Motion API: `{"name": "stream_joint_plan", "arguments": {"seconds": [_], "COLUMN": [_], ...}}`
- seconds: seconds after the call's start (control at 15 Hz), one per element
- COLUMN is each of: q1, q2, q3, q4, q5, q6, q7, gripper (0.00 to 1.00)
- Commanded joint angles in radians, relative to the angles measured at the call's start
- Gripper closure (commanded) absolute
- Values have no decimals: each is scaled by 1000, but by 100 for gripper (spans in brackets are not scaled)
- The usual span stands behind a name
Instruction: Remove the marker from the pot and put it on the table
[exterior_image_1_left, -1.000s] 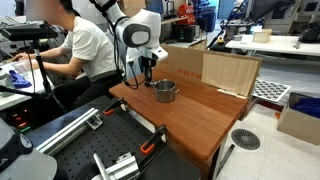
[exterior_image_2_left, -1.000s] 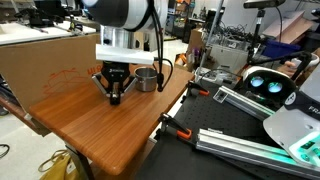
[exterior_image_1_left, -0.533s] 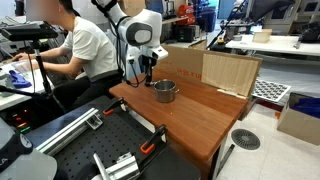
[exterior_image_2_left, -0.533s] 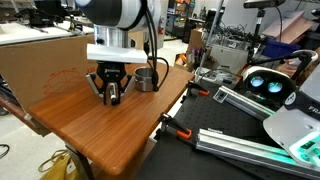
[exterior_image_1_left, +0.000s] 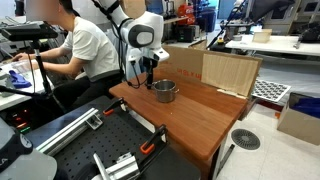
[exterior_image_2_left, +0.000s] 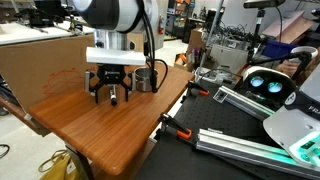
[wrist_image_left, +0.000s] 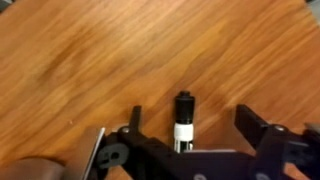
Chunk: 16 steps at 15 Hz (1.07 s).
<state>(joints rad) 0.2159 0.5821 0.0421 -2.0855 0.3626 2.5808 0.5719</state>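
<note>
The table (exterior_image_1_left: 212, 116) has a reddish-brown wooden top. A small silver pot (exterior_image_1_left: 165, 92) stands on it near the far edge. My gripper (exterior_image_1_left: 146, 82) hangs just beside the pot (exterior_image_2_left: 147, 78), low over the wood (exterior_image_2_left: 90, 128). In the wrist view the gripper (wrist_image_left: 192, 124) is open, its fingers (wrist_image_left: 250, 122) wide apart. The marker (wrist_image_left: 184, 115), black with a white band, lies between them on the table (wrist_image_left: 120, 50), nearer one finger and touching neither. In an exterior view the gripper (exterior_image_2_left: 111, 98) shows a pale sliver of the marker between its spread fingers.
A large cardboard box (exterior_image_1_left: 226, 70) stands along the table's back edge (exterior_image_2_left: 40, 60). A seated person (exterior_image_1_left: 85, 45) is close behind the arm. A black perforated bench (exterior_image_1_left: 95, 140) with clamps (exterior_image_2_left: 176, 129) adjoins the table's edge.
The jaws have gone from shut on the marker to wide open, releasing it. The gripper has stayed in place beside the pot.
</note>
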Motion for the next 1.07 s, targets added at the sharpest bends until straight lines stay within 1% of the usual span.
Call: {"name": "stream_joint_plan", "arguments": {"seconds": [0.0, 0.2, 0.4, 0.6, 0.73, 0.87, 0.93, 1.0], "q1": [11, 6, -18, -46, -68, -81, -51, -59], "q2": [-1, -39, -109, -233, -333, -426, -347, -390], "q3": [-13, 4, 49, 99, 127, 128, 105, 105], "q4": [14, -18, -59, -150, -222, -280, -210, -241], "q5": [-15, -3, 34, 98, 168, 225, 167, 182], "q6": [-32, -15, -11, 2, 11, -5, -6, -7], "q7": [22, -1, -47, -123, -191, -244, -177, -197], "gripper": [0, 0, 0, 0, 0, 0, 0, 0]}}
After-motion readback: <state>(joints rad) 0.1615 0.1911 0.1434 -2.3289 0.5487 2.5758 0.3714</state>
